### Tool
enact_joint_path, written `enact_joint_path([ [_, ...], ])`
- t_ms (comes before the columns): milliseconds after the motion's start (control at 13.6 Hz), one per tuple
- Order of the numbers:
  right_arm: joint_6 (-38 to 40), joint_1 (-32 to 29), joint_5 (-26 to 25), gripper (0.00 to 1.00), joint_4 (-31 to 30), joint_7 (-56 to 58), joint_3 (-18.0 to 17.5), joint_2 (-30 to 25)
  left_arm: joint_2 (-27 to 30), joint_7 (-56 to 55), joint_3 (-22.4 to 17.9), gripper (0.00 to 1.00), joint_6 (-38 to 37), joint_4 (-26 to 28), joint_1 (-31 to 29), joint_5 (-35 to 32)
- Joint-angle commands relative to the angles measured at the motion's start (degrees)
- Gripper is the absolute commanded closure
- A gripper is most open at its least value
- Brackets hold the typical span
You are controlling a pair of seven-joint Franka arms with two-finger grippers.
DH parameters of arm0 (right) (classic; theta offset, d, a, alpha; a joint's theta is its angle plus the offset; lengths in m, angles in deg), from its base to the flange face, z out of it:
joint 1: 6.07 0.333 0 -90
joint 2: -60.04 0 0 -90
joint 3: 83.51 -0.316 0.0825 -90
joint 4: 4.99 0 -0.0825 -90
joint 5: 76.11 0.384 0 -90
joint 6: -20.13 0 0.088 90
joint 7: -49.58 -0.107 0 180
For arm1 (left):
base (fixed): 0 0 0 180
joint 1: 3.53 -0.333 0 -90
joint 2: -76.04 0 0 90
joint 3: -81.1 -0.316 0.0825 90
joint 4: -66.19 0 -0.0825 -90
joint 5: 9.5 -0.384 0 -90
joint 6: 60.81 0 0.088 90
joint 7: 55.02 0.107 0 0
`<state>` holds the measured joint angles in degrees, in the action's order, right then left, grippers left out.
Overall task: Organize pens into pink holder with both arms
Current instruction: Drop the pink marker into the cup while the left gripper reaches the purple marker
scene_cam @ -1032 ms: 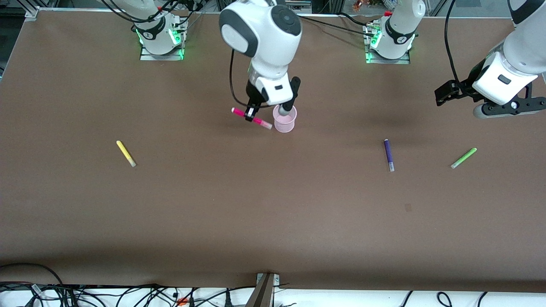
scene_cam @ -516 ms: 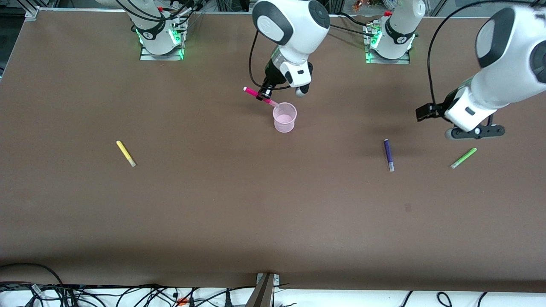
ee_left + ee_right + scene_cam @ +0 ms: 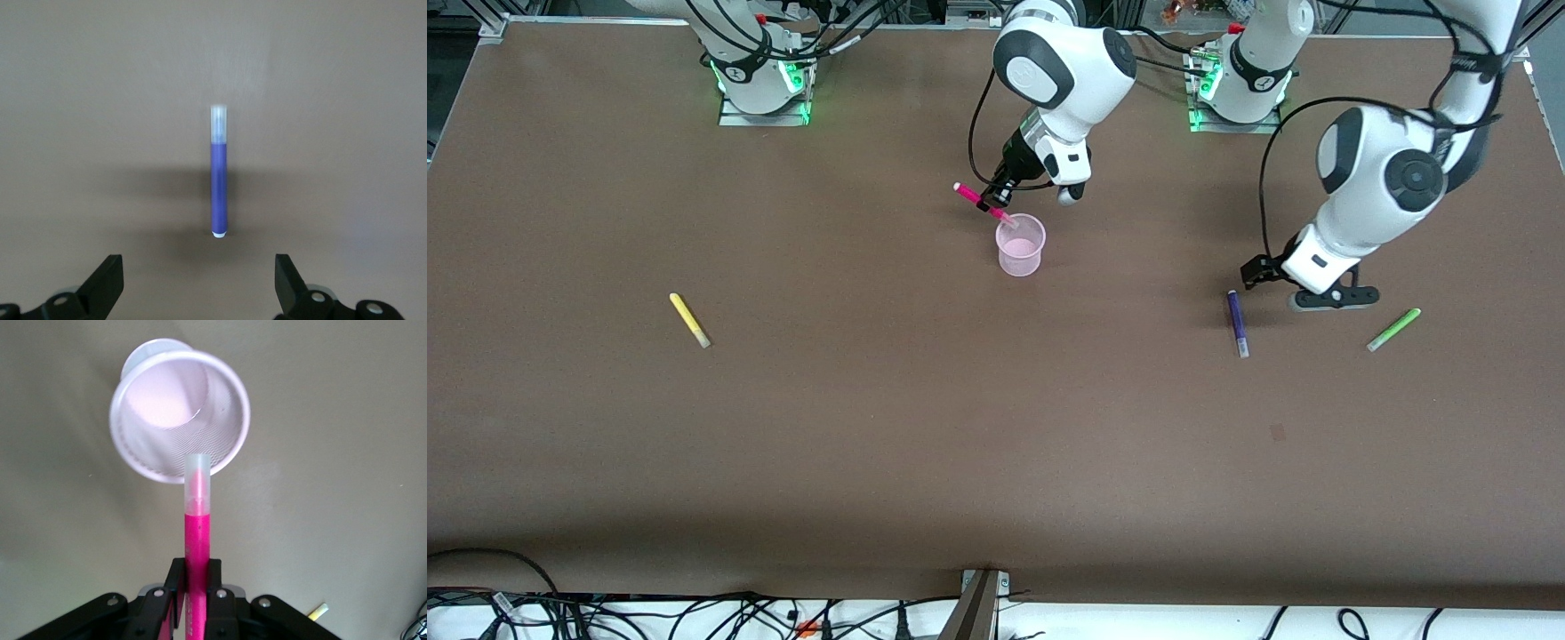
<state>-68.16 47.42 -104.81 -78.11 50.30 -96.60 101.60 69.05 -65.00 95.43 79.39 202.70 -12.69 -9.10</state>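
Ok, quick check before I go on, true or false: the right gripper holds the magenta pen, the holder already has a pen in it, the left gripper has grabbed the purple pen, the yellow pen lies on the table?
1. The right gripper holds the magenta pen: true.
2. The pink holder already contains a pen: false, it is empty.
3. The left gripper has grabbed the purple pen: false, it is open above the pen, which lies on the table.
4. The yellow pen lies on the table: true.
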Motion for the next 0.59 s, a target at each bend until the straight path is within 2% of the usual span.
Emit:
enact_joint_path([
  [0, 0.1, 0.7, -1.2, 1.00, 5.2, -0.8, 1.0, 3.5, -6.4, 1.3, 0.4, 0.00, 5.8, -0.3, -0.6, 1.0],
  [295, -3.3, 1.8, -2.3, 1.00, 6.0, -4.1, 2.4, 5.0, -15.8, 1.0, 0.3, 0.00, 12.6, -1.2, -0.5, 0.7],
  [442, -3.0, 1.9, -2.3, 1.00, 6.0, -4.1, 2.4, 5.0, -16.5, 0.6, 0.3, 0.00, 12.6, -1.6, -0.2, 0.7],
  [516, -3.0, 2.0, -2.3, 0.92, 6.0, -4.3, 2.4, 5.0, -16.4, 0.6, 0.4, 0.00, 12.5, -1.7, -0.2, 0.7],
])
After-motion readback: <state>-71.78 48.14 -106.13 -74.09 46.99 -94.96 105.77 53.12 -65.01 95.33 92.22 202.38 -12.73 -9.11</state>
